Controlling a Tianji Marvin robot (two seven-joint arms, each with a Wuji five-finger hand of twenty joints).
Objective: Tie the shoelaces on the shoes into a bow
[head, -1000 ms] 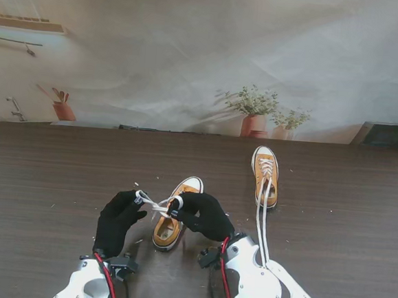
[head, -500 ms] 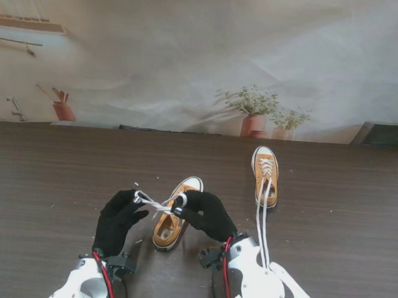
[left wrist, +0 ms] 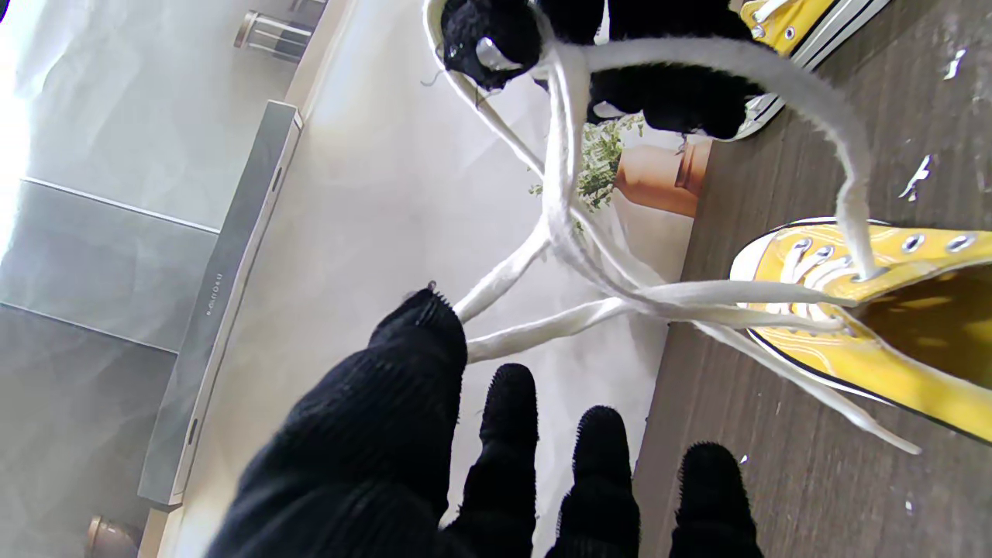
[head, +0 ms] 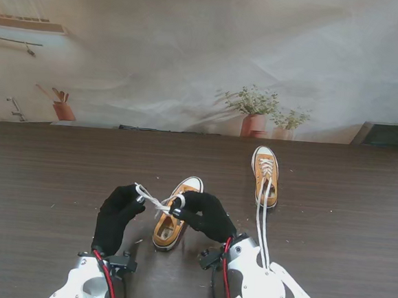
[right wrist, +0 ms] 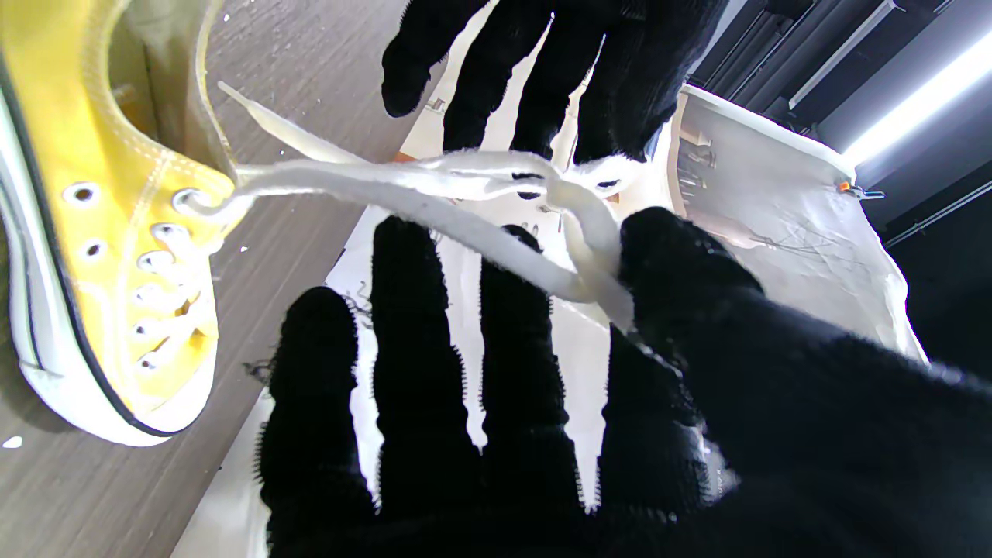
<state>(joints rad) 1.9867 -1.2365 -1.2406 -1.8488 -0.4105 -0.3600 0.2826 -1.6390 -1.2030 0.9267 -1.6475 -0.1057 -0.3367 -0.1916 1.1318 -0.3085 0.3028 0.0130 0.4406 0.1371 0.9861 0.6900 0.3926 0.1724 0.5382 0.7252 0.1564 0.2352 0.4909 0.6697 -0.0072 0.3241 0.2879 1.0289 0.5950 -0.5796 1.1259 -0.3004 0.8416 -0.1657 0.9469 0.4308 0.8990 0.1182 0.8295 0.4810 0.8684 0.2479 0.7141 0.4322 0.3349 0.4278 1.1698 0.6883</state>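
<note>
Left hand point(head: 116, 215) pinches shoelace point(head: 155, 202) | right hand point(head: 206, 215) pinches loop

Black knit gloves cover both hands' fingers point(right wrist: 403, 325); white forearm shells point(head: 257, 285) carry red cables point(head: 224, 279)

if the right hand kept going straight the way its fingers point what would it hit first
Most likely the left hand: in the right wrist view its fingertips face the right hand directly ahead, with only the held shoelace stretched between them. Depth is unclear, so the lace may come first.
</note>
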